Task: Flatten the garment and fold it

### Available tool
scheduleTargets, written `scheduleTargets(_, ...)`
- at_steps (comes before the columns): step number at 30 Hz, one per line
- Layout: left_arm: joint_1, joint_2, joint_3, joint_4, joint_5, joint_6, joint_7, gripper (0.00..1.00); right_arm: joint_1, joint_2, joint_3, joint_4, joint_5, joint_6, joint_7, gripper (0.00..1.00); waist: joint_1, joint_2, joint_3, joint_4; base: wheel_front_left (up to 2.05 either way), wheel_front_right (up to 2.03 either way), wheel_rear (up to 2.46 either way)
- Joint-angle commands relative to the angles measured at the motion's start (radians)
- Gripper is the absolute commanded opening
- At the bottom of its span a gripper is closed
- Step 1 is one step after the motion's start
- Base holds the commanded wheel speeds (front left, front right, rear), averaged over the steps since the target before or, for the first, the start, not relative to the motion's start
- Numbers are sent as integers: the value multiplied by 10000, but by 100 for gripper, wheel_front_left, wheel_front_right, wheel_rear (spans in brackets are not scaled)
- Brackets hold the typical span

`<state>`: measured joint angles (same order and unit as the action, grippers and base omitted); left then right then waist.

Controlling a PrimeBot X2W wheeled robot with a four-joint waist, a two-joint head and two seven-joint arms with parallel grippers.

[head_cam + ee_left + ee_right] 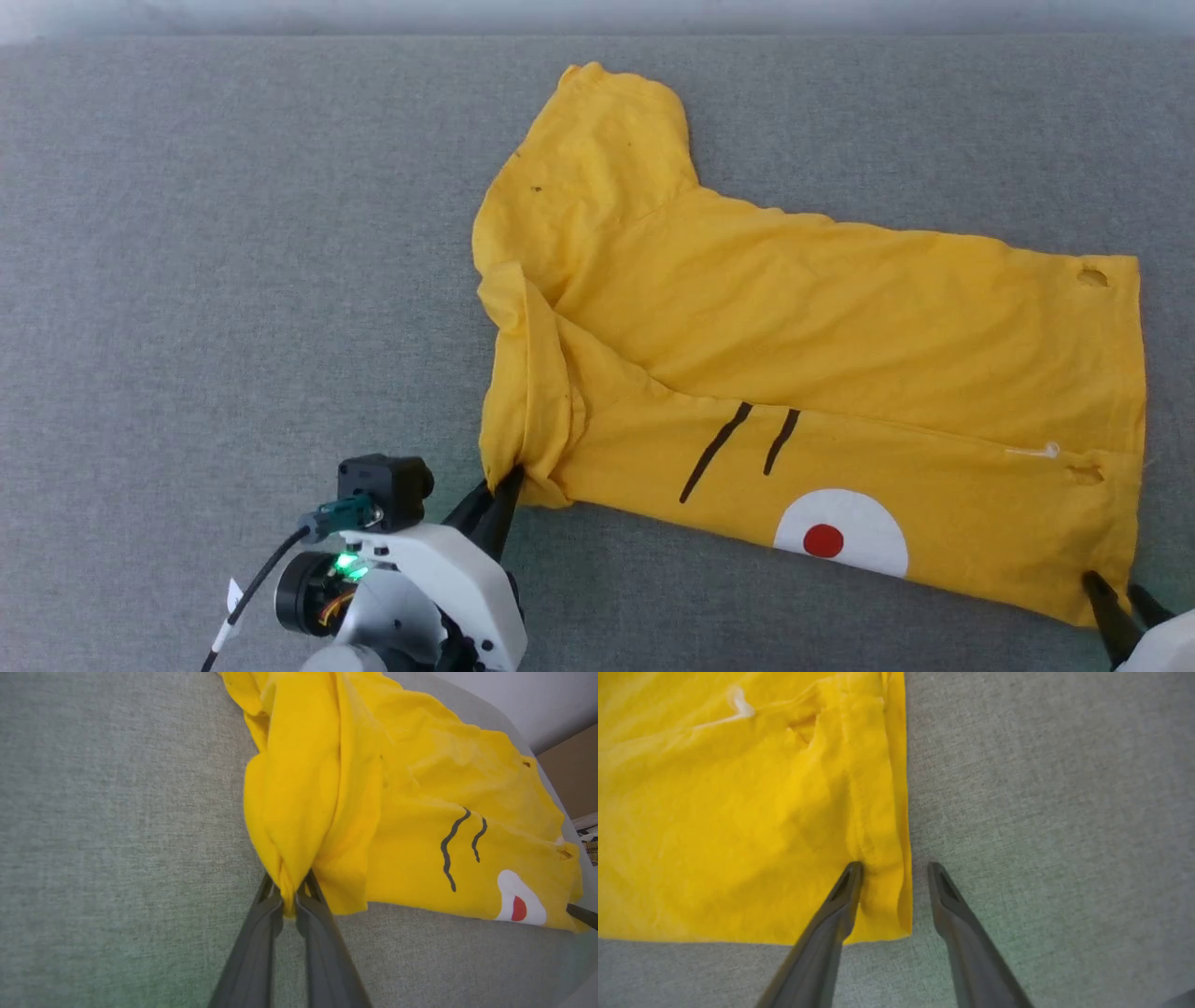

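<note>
Pinching garment (840, 317) shoulder bunch tight w/ my left hand (499, 485); right hand (1111, 586) spread, nothing gripped, astride hem corner (887, 905).
Limp, light cotton, creased on grey surface (233, 280); probably bunches easily, so I'd take corners & pull taut.

No words or numbers that can be read are being shown. On the yellow T-shirt (840, 308) only shapes are being shown: black lines (715, 453) and a white patch (873, 521) with a red dot (822, 540).

My left tool (505, 483) has long dark fingers (252, 952); behind: white shell (448, 569), green light (347, 563), black cable (266, 574) with white tag (231, 597).
</note>
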<state>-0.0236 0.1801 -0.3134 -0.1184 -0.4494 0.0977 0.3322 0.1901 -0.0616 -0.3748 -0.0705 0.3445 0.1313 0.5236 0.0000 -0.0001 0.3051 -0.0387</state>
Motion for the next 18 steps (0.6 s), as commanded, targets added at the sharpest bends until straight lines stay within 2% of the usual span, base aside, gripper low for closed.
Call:
scheduleTargets(1, -117, -48, 69, 15, -42, 55, -91, 0, 9, 109, 159, 233, 44, -6, 147, 0, 0, 1, -9, -1, 0, 0, 0)
scheduleTargets(7, -62, -53, 349, -11, -319, 98, -265, 0, -168, 111, 179, -111, 80, -6, -12, 0, 0, 1, -107, -106, 0, 0, 0)
scheduleTargets(11, 251, 187, 589, -356, -486, 113, -207, 0, -247, 55, 137, -602, 102, -6, 42, 0, 0, 1, -265, -164, 0, 0, 0)
scheduleTargets(18, 1650, 565, 799, -1505, -640, 535, 331, 0, 89, 48, -179, -1410, 140, -6, 419, 0, 0, 1, -686, -124, 0, 0, 0)
